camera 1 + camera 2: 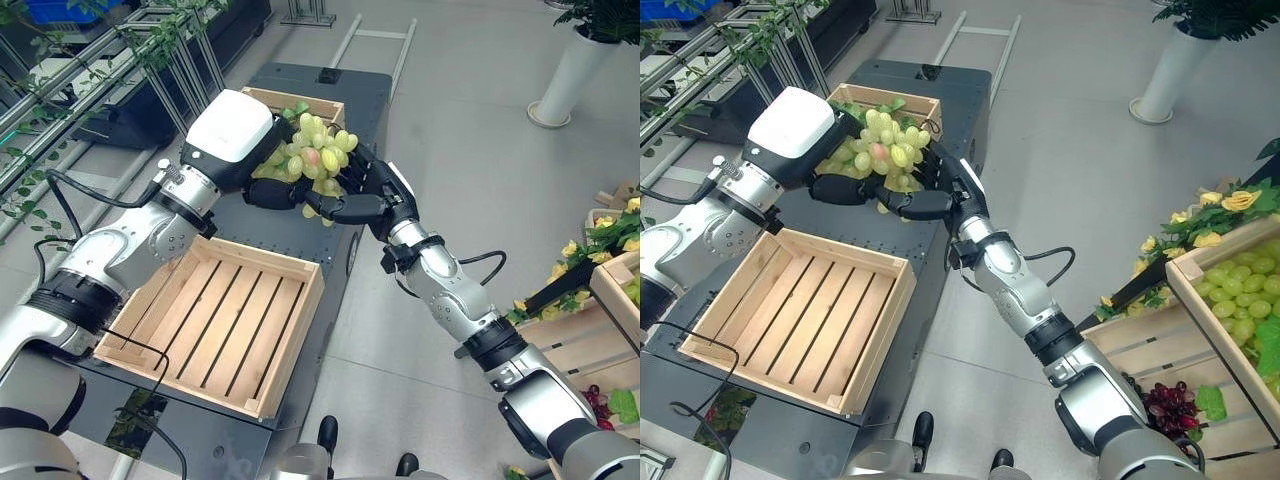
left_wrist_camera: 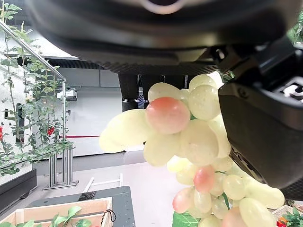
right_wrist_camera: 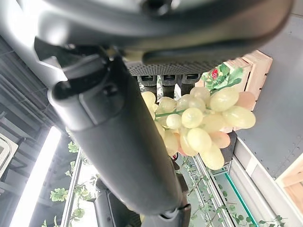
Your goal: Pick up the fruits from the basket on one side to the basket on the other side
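Both hands meet in the air around one bunch of grapes. The left hand curls under and round it from one side, and the right hand holds dark fingers open beside it on the other. The grapes are pale green, round and glossy, a few blushed pink. Just below the hands sits a slatted wooden crate on the dark bench; beyond them is another crate with leaves.
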Available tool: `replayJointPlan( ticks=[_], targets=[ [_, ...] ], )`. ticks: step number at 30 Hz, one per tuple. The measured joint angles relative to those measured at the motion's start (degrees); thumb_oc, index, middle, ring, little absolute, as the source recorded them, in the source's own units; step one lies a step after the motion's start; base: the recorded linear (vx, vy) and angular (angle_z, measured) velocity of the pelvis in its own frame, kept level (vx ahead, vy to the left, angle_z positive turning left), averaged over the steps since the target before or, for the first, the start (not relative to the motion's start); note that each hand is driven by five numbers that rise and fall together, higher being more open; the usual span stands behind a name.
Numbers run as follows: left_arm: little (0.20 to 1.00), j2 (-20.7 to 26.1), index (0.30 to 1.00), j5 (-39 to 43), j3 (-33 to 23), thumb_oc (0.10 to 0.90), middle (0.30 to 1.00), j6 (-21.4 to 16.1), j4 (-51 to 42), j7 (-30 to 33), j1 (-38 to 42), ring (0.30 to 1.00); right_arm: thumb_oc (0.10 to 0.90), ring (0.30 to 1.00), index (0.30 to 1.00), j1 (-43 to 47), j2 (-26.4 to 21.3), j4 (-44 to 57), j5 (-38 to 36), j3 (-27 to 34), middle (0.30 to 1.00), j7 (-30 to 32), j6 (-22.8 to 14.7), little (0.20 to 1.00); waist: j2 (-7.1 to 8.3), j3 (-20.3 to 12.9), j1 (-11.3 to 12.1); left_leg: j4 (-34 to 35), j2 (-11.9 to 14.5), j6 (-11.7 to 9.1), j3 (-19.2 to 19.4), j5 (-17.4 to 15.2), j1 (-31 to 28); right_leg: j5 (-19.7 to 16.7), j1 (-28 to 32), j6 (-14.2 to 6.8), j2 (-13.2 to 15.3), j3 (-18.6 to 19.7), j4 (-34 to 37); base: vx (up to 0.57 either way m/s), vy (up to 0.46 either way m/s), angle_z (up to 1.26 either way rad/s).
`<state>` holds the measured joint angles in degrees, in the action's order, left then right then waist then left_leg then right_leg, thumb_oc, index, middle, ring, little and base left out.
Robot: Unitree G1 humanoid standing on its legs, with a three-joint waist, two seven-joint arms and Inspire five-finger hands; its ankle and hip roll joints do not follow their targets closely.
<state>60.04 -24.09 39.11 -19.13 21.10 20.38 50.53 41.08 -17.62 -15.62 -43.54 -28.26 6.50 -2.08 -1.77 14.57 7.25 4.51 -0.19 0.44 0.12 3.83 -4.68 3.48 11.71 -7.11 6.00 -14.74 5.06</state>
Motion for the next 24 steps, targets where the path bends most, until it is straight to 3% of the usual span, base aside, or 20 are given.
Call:
replayJointPlan(
  ticks=[7,8,9,14,24],
  targets=[
    [0.3,-0.01,0.3,0.0,0.0,0.4,0.3,0.19,-0.21,-0.67,0.05,0.3,0.8,0.9,0.9,0.06,0.08,-0.15,0.5,-0.04,0.9,0.96,0.0,0.9,0.01,-0.01,0.06,0.0,0.01,-0.02,-0.02,0.06,-0.03,-0.01,0.06,0.0,-0.02,0.0,0.0,0.0,0.0,0.0],
    [0.3,-0.01,0.3,0.0,0.0,0.4,0.3,0.19,-0.21,-1.03,0.16,0.3,0.682,0.724,0.724,0.09,0.07,-0.23,0.79,-0.04,0.724,0.97,0.0,0.724,0.01,-0.01,0.07,0.0,0.01,-0.02,-0.03,0.06,-0.03,-0.01,0.07,0.0,-0.02,-0.01,0.0,0.0,0.0,0.0],
    [0.3,-0.01,0.3,0.0,0.0,0.4,0.3,0.19,-0.21,-1.52,0.3,0.3,0.4,0.3,0.3,0.18,0.08,-0.36,1.07,-0.04,0.3,1.0,0.0,0.3,0.01,-0.01,0.08,0.0,0.01,-0.02,-0.04,0.06,-0.03,-0.01,0.07,0.0,-0.02,-0.02,0.0,0.0,0.0,0.0],
    [0.3,0.01,0.3,0.14,0.0,0.4,0.3,0.77,-0.21,-2.29,1.12,0.3,0.4,0.3,0.3,1.02,-0.34,-1.76,6.05,-0.12,0.3,2.07,-0.03,0.3,0.01,-0.01,0.08,0.0,0.0,-0.01,-0.09,0.06,-0.05,-0.01,0.13,0.0,-0.01,-0.08,0.0,0.0,0.0,0.0],
    [0.3,-0.91,0.3,0.15,0.01,0.4,0.3,-1.59,-4.47,-2.69,1.12,0.3,0.4,0.3,0.3,2.01,-3.79,-3.46,17.49,-0.21,0.3,7.34,-0.06,0.3,0.01,-0.01,0.0,0.0,-0.01,0.0,-0.13,0.08,-0.12,-0.01,0.19,0.0,-0.03,0.0,0.0,0.0,0.0,0.0]
  ],
)
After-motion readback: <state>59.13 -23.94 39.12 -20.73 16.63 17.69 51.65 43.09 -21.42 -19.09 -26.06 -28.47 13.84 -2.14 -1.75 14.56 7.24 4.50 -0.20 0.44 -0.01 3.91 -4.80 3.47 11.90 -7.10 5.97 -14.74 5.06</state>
